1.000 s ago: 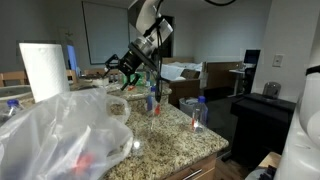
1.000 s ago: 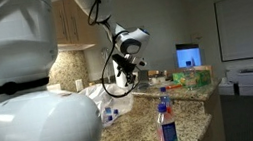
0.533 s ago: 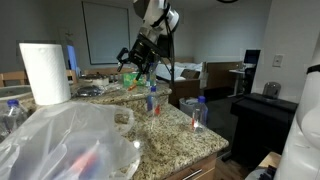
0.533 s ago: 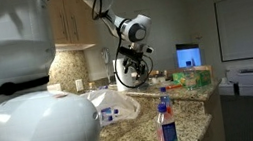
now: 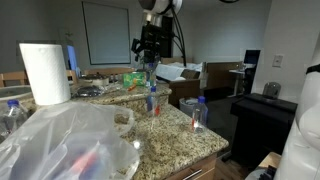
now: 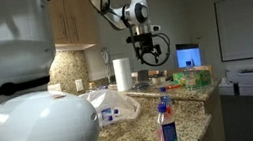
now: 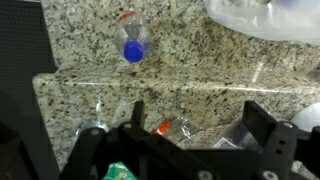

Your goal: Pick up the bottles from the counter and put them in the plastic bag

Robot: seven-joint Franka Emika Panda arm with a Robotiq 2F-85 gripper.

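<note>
Speckled beige-brown granite counter (image 5: 172,135) crosses the lower part of an exterior view, with a dim room behind it. A large crinkled translucent plastic bag (image 5: 60,140) lies at the near end, with something red showing through it. A tall white paper towel roll (image 5: 45,72) stands behind the bag. A small clear plastic bottle with a blue cap (image 5: 152,100) stands upright mid-counter. A second blue-capped bottle (image 5: 198,113) stands near the counter's edge, and a third bottle (image 5: 12,113) stands behind the bag. The black gripper (image 5: 150,60) hangs above the mid-counter bottle, well clear of it and pointing down.

In an exterior view, the white robot body (image 6: 21,106) fills the foreground. The gripper (image 6: 149,57) hangs in the air over the counter (image 6: 135,130) with nothing in it. A blue-capped bottle (image 6: 166,125) stands at the near end. The bag (image 6: 111,103) and the towel roll (image 6: 122,74) lie farther back.

In the wrist view, the counter (image 7: 220,55) is seen from above. One bottle (image 7: 133,45) shows cap-first, and the bag (image 7: 265,15) sits in the upper right corner. The gripper (image 7: 198,125) has its fingers spread wide, with nothing between them.
</note>
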